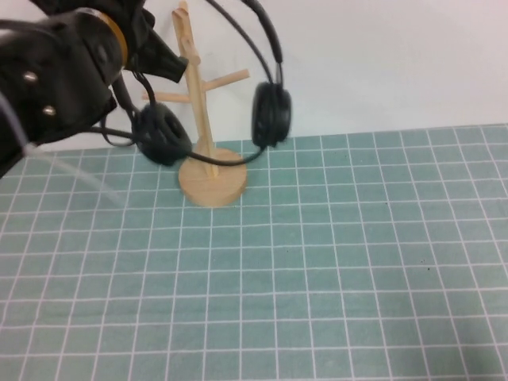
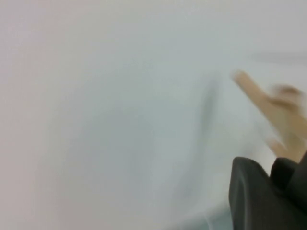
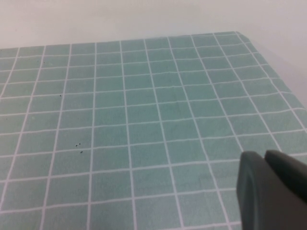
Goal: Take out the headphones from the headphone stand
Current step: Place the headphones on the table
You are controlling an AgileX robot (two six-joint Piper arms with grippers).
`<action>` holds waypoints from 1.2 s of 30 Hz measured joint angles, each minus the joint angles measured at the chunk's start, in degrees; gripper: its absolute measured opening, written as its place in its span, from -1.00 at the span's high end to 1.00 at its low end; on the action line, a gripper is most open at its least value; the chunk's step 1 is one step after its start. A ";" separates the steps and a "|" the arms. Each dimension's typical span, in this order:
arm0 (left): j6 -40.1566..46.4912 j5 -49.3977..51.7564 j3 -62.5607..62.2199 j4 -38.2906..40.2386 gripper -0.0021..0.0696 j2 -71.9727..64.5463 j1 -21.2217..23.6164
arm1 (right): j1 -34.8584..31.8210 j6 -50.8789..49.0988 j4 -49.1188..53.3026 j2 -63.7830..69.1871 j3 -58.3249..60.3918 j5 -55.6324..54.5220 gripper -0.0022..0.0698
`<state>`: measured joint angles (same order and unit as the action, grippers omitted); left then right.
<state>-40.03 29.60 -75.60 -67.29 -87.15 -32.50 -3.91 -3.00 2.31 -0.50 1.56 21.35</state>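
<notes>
The black headphones hang from my left gripper in front of the wooden headphone stand (image 1: 193, 87). One ear cup (image 1: 163, 133) is left of the post and the other (image 1: 271, 113) is right of it. The thin headband (image 1: 266, 36) arches up out of the picture above the stand's top. My left gripper (image 1: 167, 62) is high at the back left, beside the post, and looks shut on the headband's left side. In the left wrist view its dark fingers (image 2: 254, 191) lie close together beside the blurred stand (image 2: 268, 105). My right gripper (image 3: 263, 157) is shut and empty over the mat.
The stand's round base (image 1: 213, 184) rests at the back of the green grid mat (image 1: 317, 278). A white wall stands just behind it. The mat's far corner (image 3: 237, 33) shows in the right wrist view.
</notes>
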 joint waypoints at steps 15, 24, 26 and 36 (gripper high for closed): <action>33.17 29.82 -0.05 53.11 0.81 -4.40 -10.82 | 0.00 0.00 0.02 0.00 0.00 0.00 0.96; 37.30 21.40 -1.25 56.50 0.81 -22.87 -4.21 | 0.00 0.00 0.02 -0.04 0.00 0.00 0.96; 39.03 18.86 -2.08 58.26 0.81 -25.35 -3.37 | 0.00 0.00 0.02 -0.13 0.00 0.00 0.96; 41.85 13.25 -2.48 60.58 0.81 -30.45 -3.02 | 0.00 0.00 0.02 -0.26 0.00 0.00 0.96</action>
<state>1.82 42.85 -78.09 -6.71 -117.60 -35.52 -3.91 -3.00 2.34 -0.76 1.56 21.35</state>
